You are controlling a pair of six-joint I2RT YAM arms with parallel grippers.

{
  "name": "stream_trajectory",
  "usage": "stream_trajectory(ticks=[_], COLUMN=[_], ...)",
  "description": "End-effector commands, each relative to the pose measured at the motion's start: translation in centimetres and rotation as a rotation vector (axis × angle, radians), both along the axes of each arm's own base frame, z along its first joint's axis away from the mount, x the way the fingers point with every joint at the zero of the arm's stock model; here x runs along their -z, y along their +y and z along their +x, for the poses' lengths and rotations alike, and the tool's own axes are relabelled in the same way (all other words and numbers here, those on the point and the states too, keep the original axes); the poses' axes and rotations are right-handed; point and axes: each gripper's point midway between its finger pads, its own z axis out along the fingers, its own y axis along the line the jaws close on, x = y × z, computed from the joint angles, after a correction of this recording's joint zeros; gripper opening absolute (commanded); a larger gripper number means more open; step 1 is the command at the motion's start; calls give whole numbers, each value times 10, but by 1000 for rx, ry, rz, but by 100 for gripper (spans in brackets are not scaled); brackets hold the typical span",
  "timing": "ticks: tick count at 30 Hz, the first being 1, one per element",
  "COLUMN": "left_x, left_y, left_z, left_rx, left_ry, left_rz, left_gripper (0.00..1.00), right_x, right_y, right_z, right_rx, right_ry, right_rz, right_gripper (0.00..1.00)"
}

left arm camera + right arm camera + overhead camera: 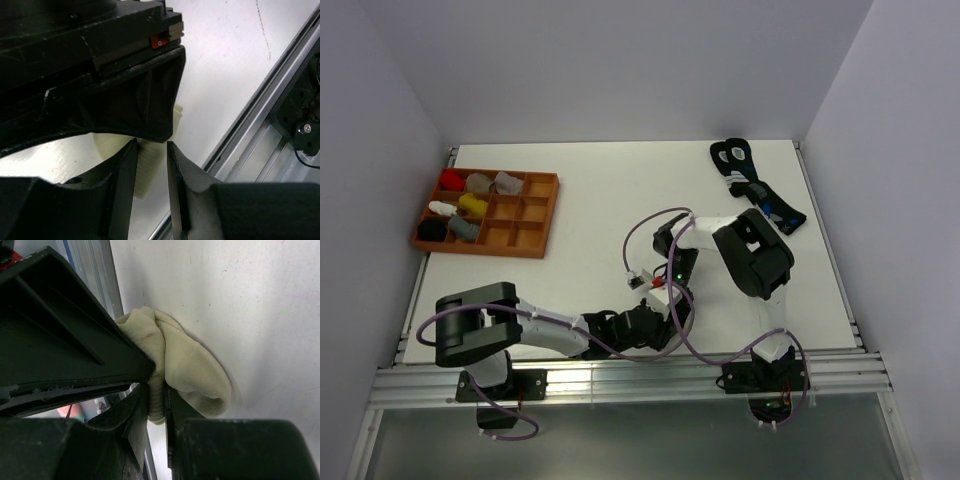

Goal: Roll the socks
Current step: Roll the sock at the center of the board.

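— White surface (570, 280), near edge: where's the sock (195, 370)?
— Bunched there, seemingly half rolled, pinched by the right end effector (156, 390), nearly closed; the left end effector (150, 146) is still closing around it.
— Left to do?
— Finish rolling; second sock unseen.

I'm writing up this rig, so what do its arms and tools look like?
The left arm and right arm have white links between bulky black joints, with purple cables looping alongside. The left tool and right tool are matte black, each with two tapered fingers.
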Motion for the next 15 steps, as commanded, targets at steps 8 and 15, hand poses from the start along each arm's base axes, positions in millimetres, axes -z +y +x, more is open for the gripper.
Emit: stream_trajectory(ticks=[8,15], left_x=[28,39], left_y=[8,15], left_z=[1,-4], left_rx=[1,-9], left_ry=[39,100], left_rz=[58,45], left_gripper=[34,14], right_x=[18,16], right_y=[-7,-3], right_z=[13,14], right_rx=[-52,-28], right_ry=[-79,-91], right_rz=[-19,4], right_gripper=[20,21])
